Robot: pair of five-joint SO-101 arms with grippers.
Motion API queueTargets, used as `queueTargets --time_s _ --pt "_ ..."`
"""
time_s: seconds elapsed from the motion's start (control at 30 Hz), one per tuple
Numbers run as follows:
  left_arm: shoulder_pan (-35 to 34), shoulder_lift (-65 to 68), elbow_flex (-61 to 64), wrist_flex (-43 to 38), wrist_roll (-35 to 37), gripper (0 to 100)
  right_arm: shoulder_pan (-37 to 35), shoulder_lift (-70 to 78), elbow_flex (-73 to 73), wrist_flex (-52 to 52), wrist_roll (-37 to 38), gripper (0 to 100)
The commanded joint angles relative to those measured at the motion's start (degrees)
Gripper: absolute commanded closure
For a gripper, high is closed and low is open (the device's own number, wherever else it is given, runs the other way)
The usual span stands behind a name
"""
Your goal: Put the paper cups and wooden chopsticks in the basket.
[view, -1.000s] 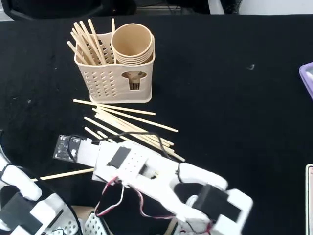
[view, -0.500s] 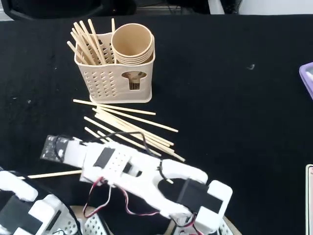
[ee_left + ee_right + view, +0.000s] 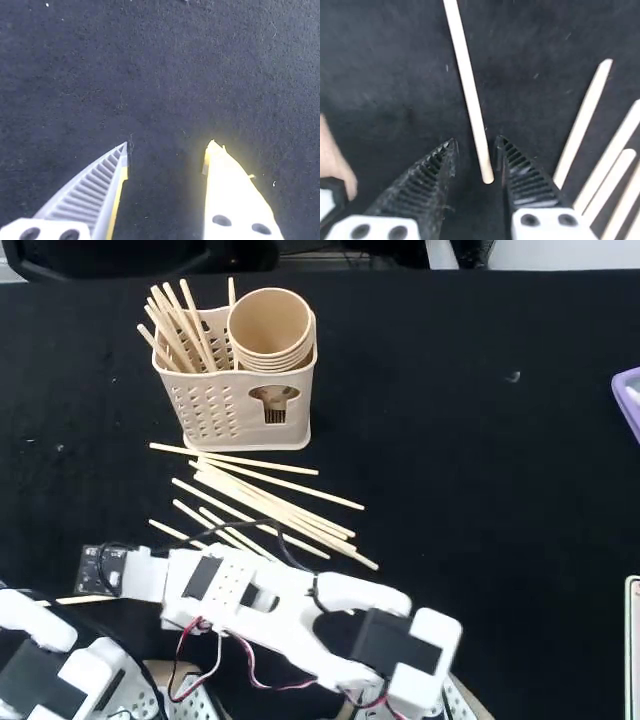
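Straddling one chopstick (image 3: 467, 90) in its wrist view, the right gripper (image 3: 476, 145) seems slightly open; left gripper (image 3: 169, 145) gapes.

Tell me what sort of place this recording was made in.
Probably a robotics lab bench or demo table: a black cloth-covered table, a white arm with exposed wiring, and staged props, a basket with paper cups and loose wooden chopsticks.

Loose chopsticks (image 3: 265, 502) on table (image 3: 480, 490) before the basket (image 3: 235, 405)
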Motion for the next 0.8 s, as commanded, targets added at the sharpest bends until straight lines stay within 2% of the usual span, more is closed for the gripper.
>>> queueTargets --time_s 0.0,0.13,0.3,0.47,0.6,0.77 --pt "0.6 -1.4 -2.8 -0.5 0.4 76 -0.6 2.9 -4.7 0.0 0.9 90.4" --pt "0.4 -1.4 -2.8 -0.5 0.4 76 -0.2 2.9 -8.2 4.4 0.4 99.2" --pt "0.8 -1.4 -2.7 -0.4 0.4 76 2.4 -4.1 -7.1 9.6 0.4 98.8" --pt "2.1 -1.4 -2.4 -0.4 0.4 76 11.0 -13.3 -2.8 15.0 0.9 98.8" --pt "4.1 -1.9 -1.8 -0.4 -0.1 76 17.1 -21.8 4.4 13.7 0.5 98.8" --pt "11.2 -1.9 -2.1 2.5 -8.9 76 18.2 -34.9 15.4 8.0 -3.4 98.8"
